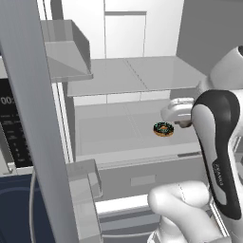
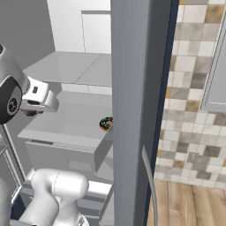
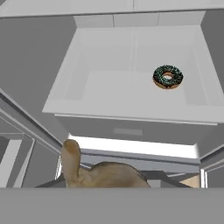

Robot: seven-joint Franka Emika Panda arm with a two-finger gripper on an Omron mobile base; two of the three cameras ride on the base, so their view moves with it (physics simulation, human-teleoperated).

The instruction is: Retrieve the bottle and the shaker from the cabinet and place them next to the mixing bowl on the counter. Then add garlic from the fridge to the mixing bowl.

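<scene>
Presently my end effector is closed around the garlic, a pale tan-white bulb whose stem points up at the lower edge of the hand view; the finger tips themselves are hidden behind it. I judge the grip sits low on the bulb so that it cannot roll free while it is carried. My hand hangs at the front of the open fridge, just above the shelf on which a dark-frosted donut lies flat, well apart from my hand. That donut is no part of the job and is best left where it rests. The grey fridge door stands swung open beside me, which gives a free path outward. Next, I expect, comes carrying the bulb to the mixing bowl.
</scene>
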